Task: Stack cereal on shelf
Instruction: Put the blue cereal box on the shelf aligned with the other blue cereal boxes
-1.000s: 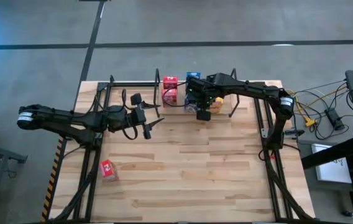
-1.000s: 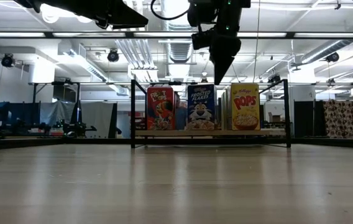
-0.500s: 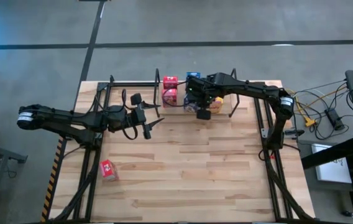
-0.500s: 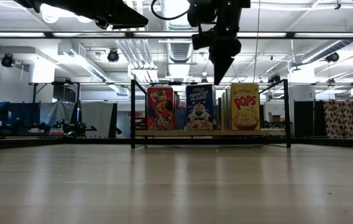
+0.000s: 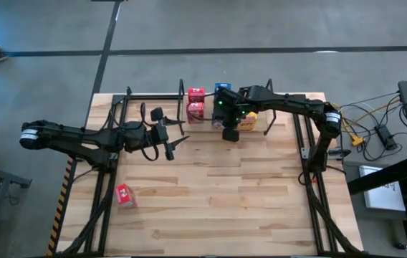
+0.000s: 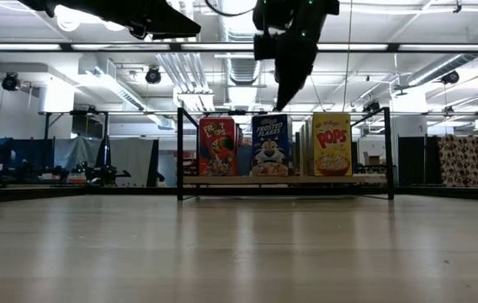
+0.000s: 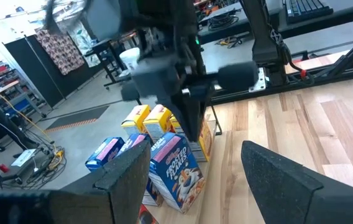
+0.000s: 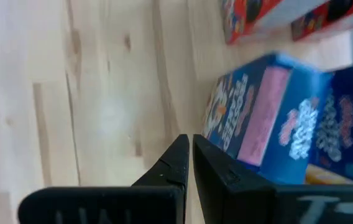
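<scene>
The shelf (image 6: 365,179) stands at the table's far edge. On its board stand cereal boxes upright: red (image 6: 216,146), blue (image 6: 271,145) and yellow (image 6: 331,144), with more behind them (image 5: 195,94). One red box (image 5: 124,195) lies on the table near the left. My right gripper (image 6: 284,101) is shut and slants down just above and in front of the front blue box (image 8: 245,112), holding nothing. My left gripper (image 5: 177,145) hovers open and level over the table left of centre, facing the shelf; its fingers (image 7: 127,180) are empty.
The shelf's black end posts (image 6: 179,151) frame the boxes. Black arm-frame bars (image 5: 103,186) run along both table sides. Bare wooden tabletop (image 5: 218,193) spreads across the middle and near side.
My right gripper has tipped, still shut, above the front of the shelf; its tip has swung a little toward the table's left. The front blue box has shifted slightly to the left; the other boxes have stayed where they were.
</scene>
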You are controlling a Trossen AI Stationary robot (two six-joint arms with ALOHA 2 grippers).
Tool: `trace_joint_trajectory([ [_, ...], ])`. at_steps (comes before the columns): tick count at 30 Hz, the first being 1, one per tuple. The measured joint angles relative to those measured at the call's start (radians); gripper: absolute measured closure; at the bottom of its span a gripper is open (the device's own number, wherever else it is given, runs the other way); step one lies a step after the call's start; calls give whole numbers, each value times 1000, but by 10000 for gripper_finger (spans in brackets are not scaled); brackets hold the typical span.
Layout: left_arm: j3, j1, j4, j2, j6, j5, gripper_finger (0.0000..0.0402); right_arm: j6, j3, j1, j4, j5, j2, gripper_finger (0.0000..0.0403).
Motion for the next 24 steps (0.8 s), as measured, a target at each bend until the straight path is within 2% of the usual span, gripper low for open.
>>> trace_joint_trajectory([
  [6, 0, 0, 0, 0, 0, 0, 166, 2, -39, 0, 2, 113, 2, 390],
  [15, 0, 0, 0, 0, 0, 0, 166, 1, -45, 0, -7, 194, 2, 390],
  [24, 0, 0, 0, 0, 0, 0, 166, -9, -45, 0, -12, 207, 1, 390],
])
